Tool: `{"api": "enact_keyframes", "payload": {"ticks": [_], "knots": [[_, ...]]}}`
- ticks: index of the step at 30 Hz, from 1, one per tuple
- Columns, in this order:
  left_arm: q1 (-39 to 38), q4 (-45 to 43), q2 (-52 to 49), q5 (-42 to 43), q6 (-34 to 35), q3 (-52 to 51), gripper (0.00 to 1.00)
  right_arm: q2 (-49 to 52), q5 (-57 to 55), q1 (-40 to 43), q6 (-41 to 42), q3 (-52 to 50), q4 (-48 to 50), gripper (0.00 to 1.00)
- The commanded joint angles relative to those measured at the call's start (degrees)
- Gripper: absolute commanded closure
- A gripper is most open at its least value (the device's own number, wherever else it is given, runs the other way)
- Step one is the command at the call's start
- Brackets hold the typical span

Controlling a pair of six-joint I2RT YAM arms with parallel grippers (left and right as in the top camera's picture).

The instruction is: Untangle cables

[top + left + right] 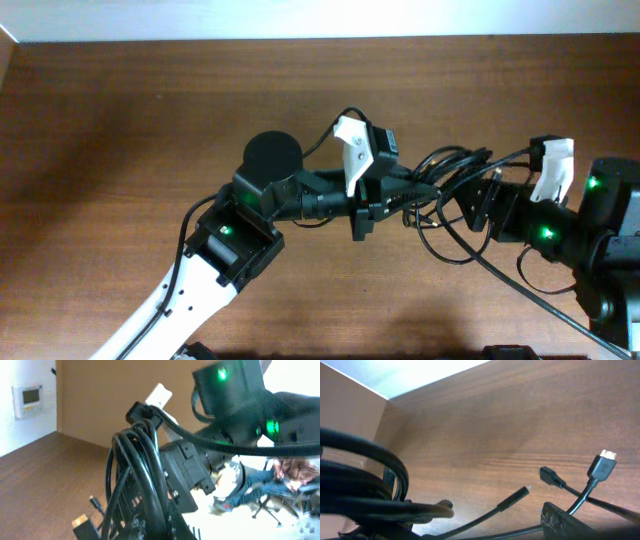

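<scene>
The cables [450,160] form a black tangle in the air between my two grippers, right of the table's middle, with loose loops [440,245] trailing toward the front. My left gripper [405,200] is shut on the cable bundle [142,475], which rises from between its fingers [155,530]. A flat plug [80,522] and a small plug [95,502] hang at its left. My right gripper [470,205] faces it, jaws open [485,525], with thin strands running between them. One finger [560,520] shows. Three plug ends [602,465] [547,474] [517,495] stick out over the table.
The brown wooden table [120,130] stretches to the left and back. A pale wall [300,18] borders the far edge. The left arm's round black joint [272,155] sits just left of the tangle. The right arm's body [600,230] fills the right edge.
</scene>
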State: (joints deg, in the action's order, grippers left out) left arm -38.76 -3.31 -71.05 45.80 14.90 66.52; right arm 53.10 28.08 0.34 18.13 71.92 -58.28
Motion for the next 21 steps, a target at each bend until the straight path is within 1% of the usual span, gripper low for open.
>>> {"api": "enact_keyframes", "payload": {"ticks": [1,3,6,12,17,21], "knots": [[-0.2,-5.2,1.3,-0.2,11.3,0.3,1.00,0.2,-0.4,0.0,1.0,1.0,2.6,0.20],[-0.2,-9.2,1.3,0.1,16.7,0.3,1.00,0.5,-1.3,0.0,1.0,1.0,3.3,0.20],[-0.2,-11.2,1.3,0.9,21.7,0.3,1.00,1.5,-3.5,0.0,1.0,1.0,4.5,0.20],[0.5,-11.2,1.3,0.4,22.0,0.3,1.00,3.8,-7.5,0.0,1.0,1.0,5.0,0.21],[5.7,-11.7,1.6,0.4,22.2,0.3,1.00,3.9,-10.4,0.0,0.8,1.0,3.1,0.21],[9.9,-15.1,2.1,0.5,25.7,0.3,1.00,3.9,-12.7,0.0,0.3,1.0,1.4,0.21]]}}
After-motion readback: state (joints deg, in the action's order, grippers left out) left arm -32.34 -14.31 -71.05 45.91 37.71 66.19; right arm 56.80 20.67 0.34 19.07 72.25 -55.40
